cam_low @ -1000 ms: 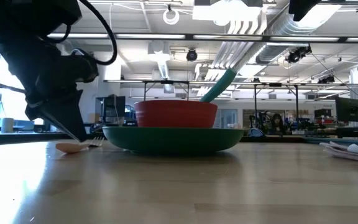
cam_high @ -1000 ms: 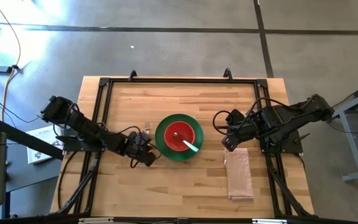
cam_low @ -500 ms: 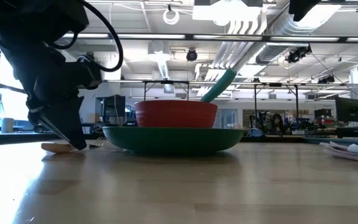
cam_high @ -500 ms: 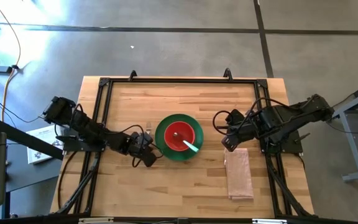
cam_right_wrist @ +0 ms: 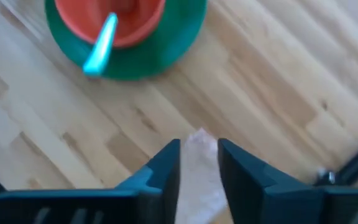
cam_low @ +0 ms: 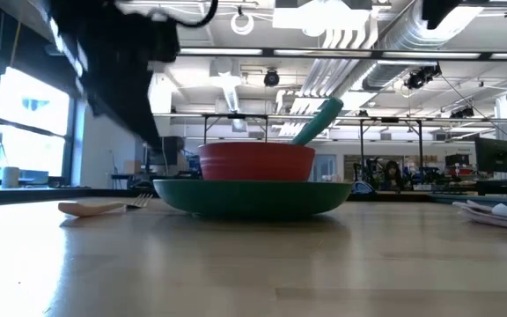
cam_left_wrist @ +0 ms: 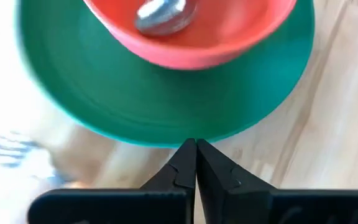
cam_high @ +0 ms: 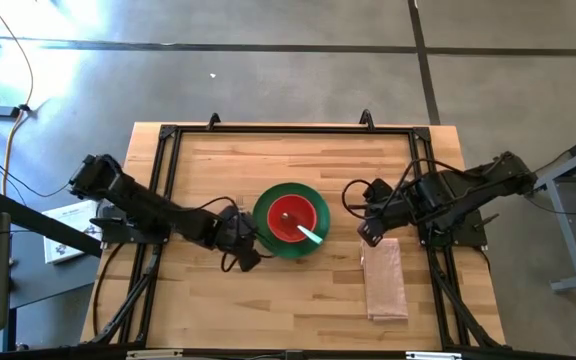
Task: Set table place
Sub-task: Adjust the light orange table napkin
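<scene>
Pushed a bit right by the closed left gripper, the plate holds bowl and spoon; the open right gripper waits over the napkin, fork lying left of the plate.

My left gripper has moved toward the green plate and pushed it, with the red bowl, a little toward my right arm.

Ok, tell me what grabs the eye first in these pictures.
The green plate at the table's middle, with the red bowl on it and a teal-handled spoon leaning out. The left gripper, shut, sits at the plate's left edge; the right gripper hovers over the napkin's top end.
</scene>
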`<state>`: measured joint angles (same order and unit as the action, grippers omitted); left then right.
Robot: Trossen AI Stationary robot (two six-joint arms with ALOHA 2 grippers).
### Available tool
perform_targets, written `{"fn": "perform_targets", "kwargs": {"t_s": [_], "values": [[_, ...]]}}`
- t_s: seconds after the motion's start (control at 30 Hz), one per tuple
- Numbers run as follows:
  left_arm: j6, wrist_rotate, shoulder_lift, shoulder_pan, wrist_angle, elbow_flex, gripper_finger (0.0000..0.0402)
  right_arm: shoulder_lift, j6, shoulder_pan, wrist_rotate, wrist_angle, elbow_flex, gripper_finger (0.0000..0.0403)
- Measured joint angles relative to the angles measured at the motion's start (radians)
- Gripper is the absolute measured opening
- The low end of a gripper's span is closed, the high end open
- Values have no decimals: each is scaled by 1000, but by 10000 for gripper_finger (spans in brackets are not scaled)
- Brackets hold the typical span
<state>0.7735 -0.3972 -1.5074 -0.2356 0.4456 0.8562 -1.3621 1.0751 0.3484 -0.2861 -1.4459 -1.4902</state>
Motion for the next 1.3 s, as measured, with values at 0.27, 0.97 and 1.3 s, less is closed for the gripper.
{"fn": "perform_targets", "kwargs": {"t_s": [0.27,0.97,1.3], "values": [[-93,-156,0,0,759,380,0,-9,177,84,22,-58,0,6],[25,-182,65,-15,1116,404,0,-216,-73,-124,-47,-49,1,0],[-52,-206,97,-13,1118,403,0,-187,408,172,162,112,186,0]]}}
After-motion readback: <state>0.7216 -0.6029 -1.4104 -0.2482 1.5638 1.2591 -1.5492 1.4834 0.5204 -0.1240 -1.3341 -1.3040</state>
